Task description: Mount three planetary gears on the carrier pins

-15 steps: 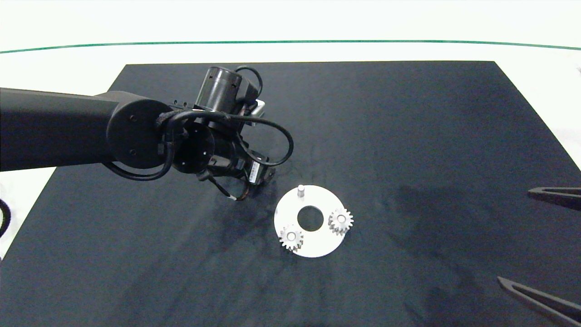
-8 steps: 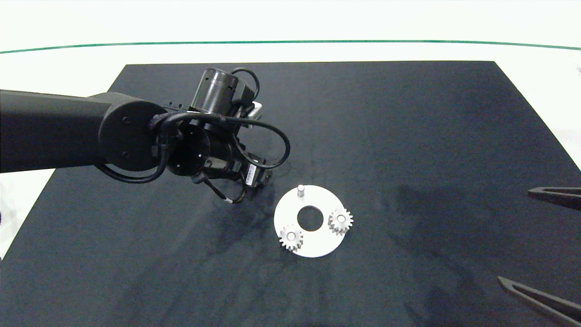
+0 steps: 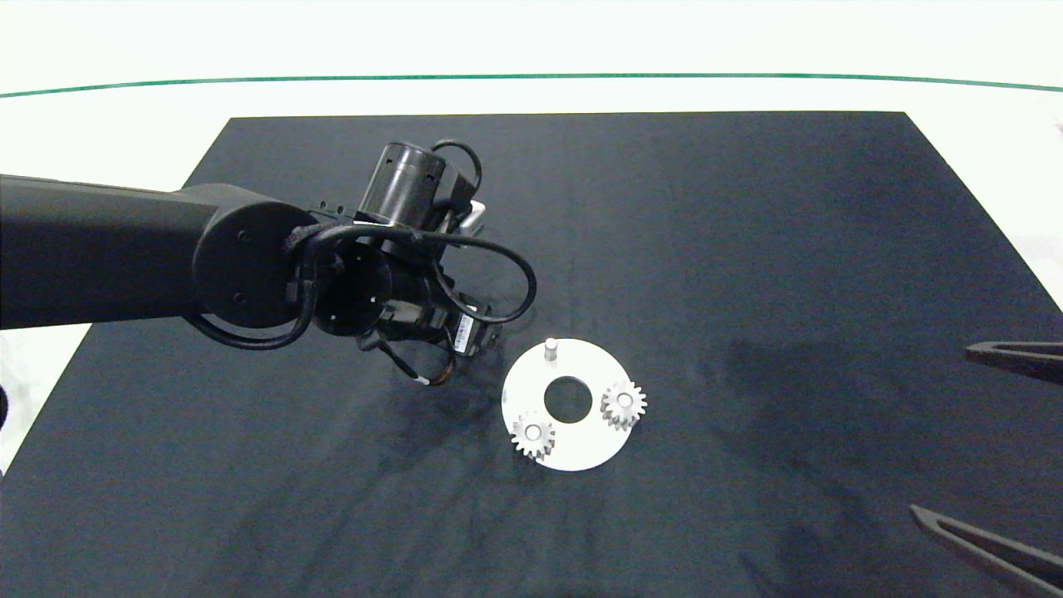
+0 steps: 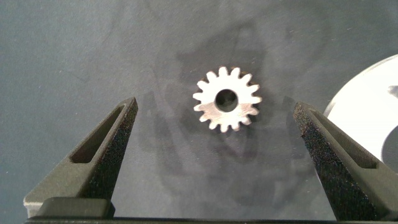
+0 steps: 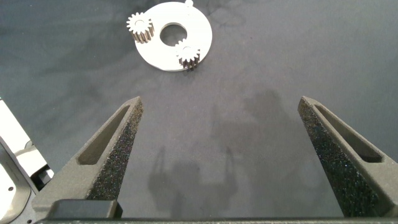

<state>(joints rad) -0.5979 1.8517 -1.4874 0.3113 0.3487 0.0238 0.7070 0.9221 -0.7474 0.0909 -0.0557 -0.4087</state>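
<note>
A white disc (image 3: pixel 581 453) lies on the black mat, with two planetary gears (image 3: pixel 532 435) (image 3: pixel 624 404) seated on carrier pins. The far pin (image 3: pixel 550 347) stands bare. A third gear (image 4: pixel 227 99) lies flat on the mat beside the disc's edge (image 4: pixel 367 106); in the head view my left arm (image 3: pixel 399 282) hides it. My left gripper (image 4: pixel 214 107) hangs open over this gear, one finger on either side and neither touching it. At the mat's right edge my right gripper (image 3: pixel 940 432) rests open and empty, far from the disc (image 5: pixel 202 34).
The black mat (image 3: pixel 747 208) covers most of a white table whose far side carries a green line (image 3: pixel 531 76). Dark cables loop around the left wrist just left of the disc.
The left arm swung slightly left and back, ending a little lower and nearer the disc. The disc, its two gears and the right gripper have not moved.
</note>
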